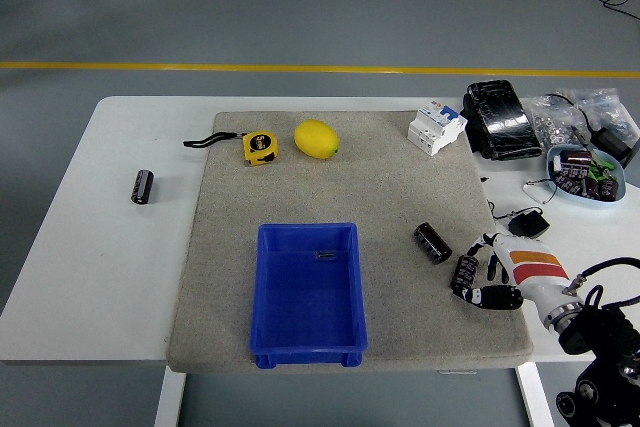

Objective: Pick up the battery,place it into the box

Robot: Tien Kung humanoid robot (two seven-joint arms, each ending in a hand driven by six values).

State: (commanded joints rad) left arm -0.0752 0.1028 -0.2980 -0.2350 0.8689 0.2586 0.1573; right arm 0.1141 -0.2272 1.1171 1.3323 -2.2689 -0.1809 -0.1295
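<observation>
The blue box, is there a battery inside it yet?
No. The blue box holds only a small dark speck I cannot identify. One battery lies on the mat, another is at the right hand.
</observation>
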